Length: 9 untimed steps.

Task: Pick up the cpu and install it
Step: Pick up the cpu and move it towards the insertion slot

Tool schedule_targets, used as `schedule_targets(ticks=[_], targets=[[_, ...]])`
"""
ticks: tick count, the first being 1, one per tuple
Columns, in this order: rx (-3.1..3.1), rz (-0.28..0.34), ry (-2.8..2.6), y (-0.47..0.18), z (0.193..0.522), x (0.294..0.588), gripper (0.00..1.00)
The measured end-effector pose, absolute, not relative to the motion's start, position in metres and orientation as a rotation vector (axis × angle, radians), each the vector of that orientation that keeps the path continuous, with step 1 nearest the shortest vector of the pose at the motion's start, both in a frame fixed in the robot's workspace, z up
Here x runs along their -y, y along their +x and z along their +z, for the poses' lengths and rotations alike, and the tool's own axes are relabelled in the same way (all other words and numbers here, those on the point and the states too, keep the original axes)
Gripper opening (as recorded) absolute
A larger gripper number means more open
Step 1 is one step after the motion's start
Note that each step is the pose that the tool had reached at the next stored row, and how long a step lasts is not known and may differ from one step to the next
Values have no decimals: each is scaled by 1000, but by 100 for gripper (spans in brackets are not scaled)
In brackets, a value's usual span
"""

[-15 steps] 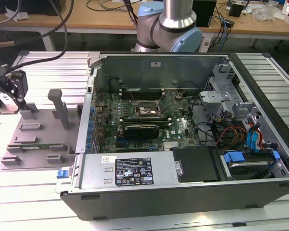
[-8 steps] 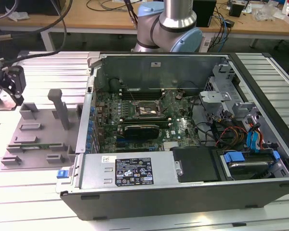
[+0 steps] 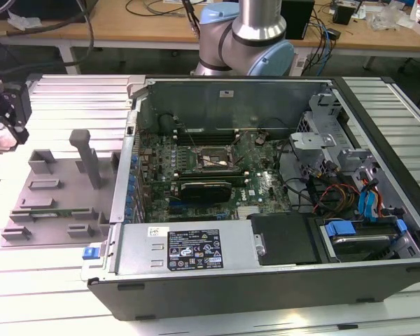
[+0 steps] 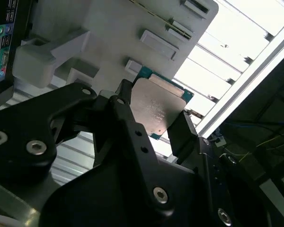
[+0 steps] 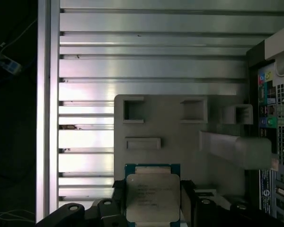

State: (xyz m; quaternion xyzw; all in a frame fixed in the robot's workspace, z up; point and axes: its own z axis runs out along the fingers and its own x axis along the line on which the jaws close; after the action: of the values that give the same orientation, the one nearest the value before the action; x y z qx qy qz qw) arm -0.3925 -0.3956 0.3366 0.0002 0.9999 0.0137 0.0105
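Fingers (image 5: 187,203) of the gripper (image 5: 153,210) press against two opposite edges of the cpu (image 5: 153,196). I read the jaws as clamped on it, with its silvery top facing the first wrist view. The chip sits squarely between them and looks to be held clear of the grey parts tray (image 5: 180,137) behind it, though how high I cannot tell. By my judgement the picking up is done and the carry is the step in hand.

Past the tray runs the slatted aluminium table (image 5: 146,66). In the exterior view the gripper (image 3: 3,112) hangs at the exterior view's left edge, well apart from the open computer case (image 3: 266,280) and the dark socket frame (image 3: 208,162) on the board inside. Seating the chip, I'd say, calls for keeping it level, squaring it to that frame and setting it down gently without sliding.
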Motion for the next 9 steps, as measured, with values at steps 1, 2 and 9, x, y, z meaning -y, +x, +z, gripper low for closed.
schedule_targets(ticks=[1,2,9], targets=[[-3120,43,1,-392,342,396,55],[-3120,43,1,-392,347,396,55],[-3120,43,1,-392,375,395,55]])
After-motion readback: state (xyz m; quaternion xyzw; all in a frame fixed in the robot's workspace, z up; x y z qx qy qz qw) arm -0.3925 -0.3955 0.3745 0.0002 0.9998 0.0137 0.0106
